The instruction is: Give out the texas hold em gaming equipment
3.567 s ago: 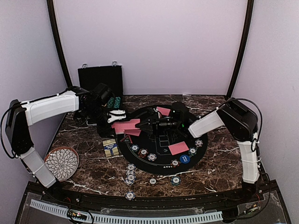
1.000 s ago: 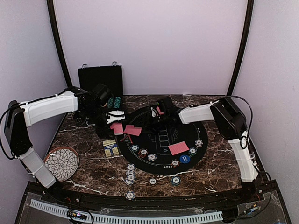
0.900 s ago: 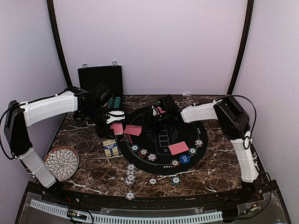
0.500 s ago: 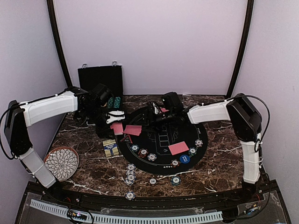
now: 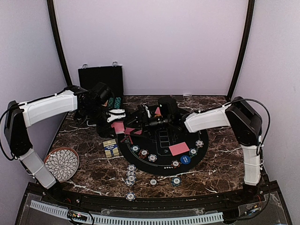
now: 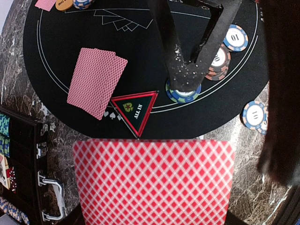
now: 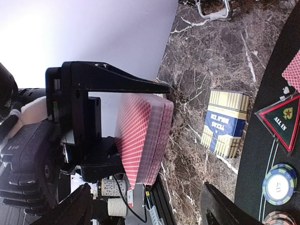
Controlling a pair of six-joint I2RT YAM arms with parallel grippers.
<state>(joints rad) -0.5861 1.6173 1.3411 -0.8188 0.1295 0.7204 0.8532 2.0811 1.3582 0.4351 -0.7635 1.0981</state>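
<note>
Left gripper point(image 7: 140, 136) clamps the thin, slick card deck point(image 6: 154, 180) at frame bottom; right gripper point(image 5: 136, 123) gapes beside it, best pinching 1 card's edge

The left arm reaches from its base at the near left corner up and across toward the far left, its white forearm angled inward and its claw point(image 5: 114, 117) clamped shut on what it holds. The right arm stretches from the near right corner across to the left at mid-depth — its claw point(image 5: 136, 122) spread wide, fingers pointing at the left claw, just beside it.
</note>
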